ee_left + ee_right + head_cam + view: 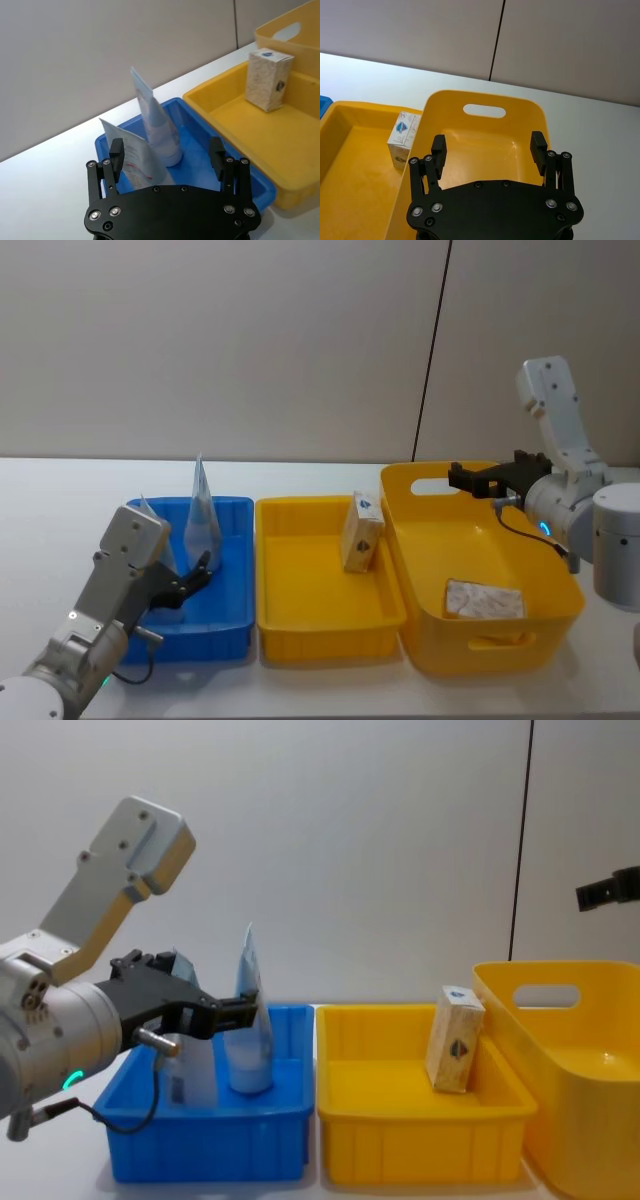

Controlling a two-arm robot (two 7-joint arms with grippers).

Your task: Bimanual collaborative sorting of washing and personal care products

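Two pale blue-white squeeze tubes stand in the blue tray (235, 625). The taller tube (203, 510) (157, 127) (247, 1025) is farther back. The nearer tube (137, 160), with a red mark, is partly hidden behind my left gripper (195, 575) (166, 146) (235, 1010). That gripper is open, hovering at the tubes with its fingers spread either side of the nearer one and not touching it. A beige carton (361, 532) (268, 79) (404, 137) (455, 1040) leans in the yellow tray (300, 625). Another carton (484, 599) lies flat in the yellow basket (560, 615). My right gripper (462, 478) (488, 141) is open above the basket's far rim.
The three containers stand side by side on the white table (60, 510): blue tray left, yellow tray middle, handled basket (590, 1120) right. A grey wall with a dark vertical seam (435, 350) rises behind. Bare table lies left of the blue tray.
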